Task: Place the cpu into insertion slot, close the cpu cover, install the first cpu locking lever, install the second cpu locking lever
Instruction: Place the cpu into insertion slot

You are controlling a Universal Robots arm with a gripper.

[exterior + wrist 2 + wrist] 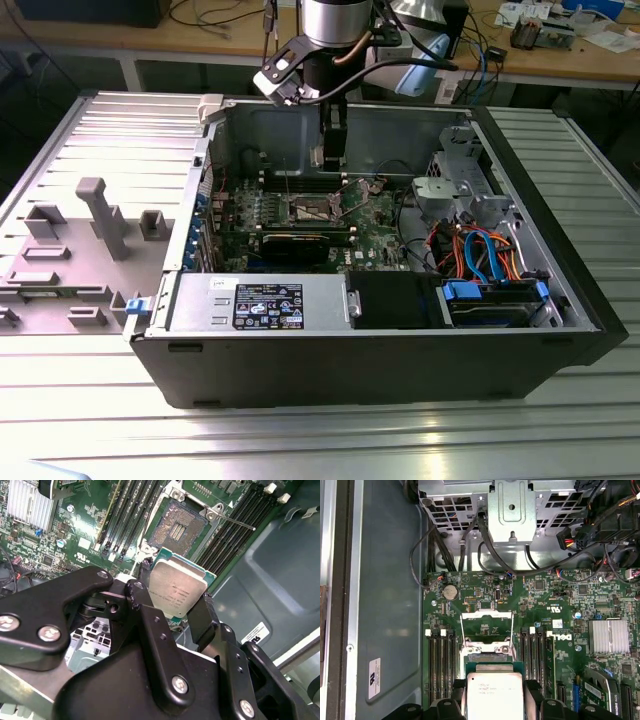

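My gripper (172, 600) is shut on the cpu (177, 587), a silvery square chip clamped by its edges between the two black fingers (202, 617). The cpu hangs above the green motherboard, apart from it. Beyond it lies the insertion slot (179, 529), open with its dark centre showing. A thin locking lever (235, 522) sticks out beside it. In the first wrist view the cpu (494, 695) sits in the gripper (494, 687), and the cpu cover (487, 626) stands swung open. In the exterior view the gripper (333, 150) hangs inside the computer case over the insertion slot (310, 210).
Black memory slots (440, 660) flank the socket on both sides. A finned heatsink (608, 636), a metal drive cage (510, 505) and bundled cables (480, 250) crowd the case. The power supply (260, 300) lies along the front. A grey fixture (100, 215) stands at the exterior view's left.
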